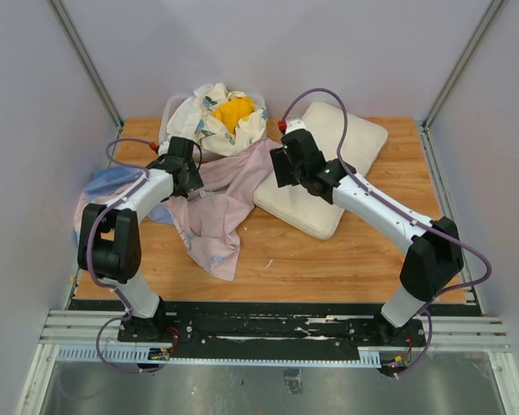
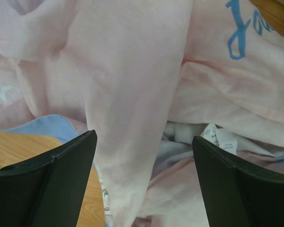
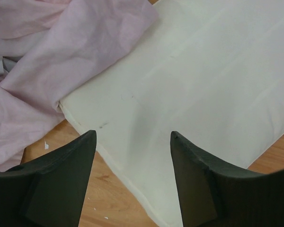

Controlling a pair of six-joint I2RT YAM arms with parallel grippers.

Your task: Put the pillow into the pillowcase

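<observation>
Pillowcase (image 1: 216, 203) fabric is spread crumpled over the left and middle of the table (image 1: 329, 259), pink side mostly up, with blue shown at the left edge. The left gripper (image 2: 143, 142) is held just above it, fingers spread, nothing pinched. At the far middle, white floral cloths (image 1: 199, 117) are heaped around a yellow cloth (image 1: 233, 111). To the right, the pillow (image 1: 359, 138) is laid flat outside the pillowcase, its left corner overlapped by pink fabric. The right gripper (image 3: 132, 137) is held over the pillow's left part, jaws spread and empty.
</observation>
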